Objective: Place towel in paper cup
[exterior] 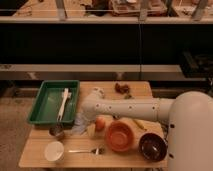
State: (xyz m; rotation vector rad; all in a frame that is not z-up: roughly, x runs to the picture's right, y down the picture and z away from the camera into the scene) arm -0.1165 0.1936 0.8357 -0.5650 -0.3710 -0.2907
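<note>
Gripper [84, 120]: at the tip of the white arm [125, 107], lowered to the table [35, 151]. How far it was open, and whether it held anything, could not be told.
Towel [78, 129]: pale crumpled cloth lying on the table right at the gripper, not in the cup.
Paper cup [54, 150]: white and upright, nearer the camera and left of the gripper, apart from the towel.
Tray [47, 100]: green, just left of and behind the gripper, with a white utensil [63, 101] inside.
Metal cup [56, 132]: left of the gripper, between tray and paper cup.
Fork [89, 150]: in front of the gripper.
Fruit [101, 122]: orange, just right of the gripper.
Orange bowl [120, 136]: farther right.
Dark bowl [152, 146]: farthest right.
</note>
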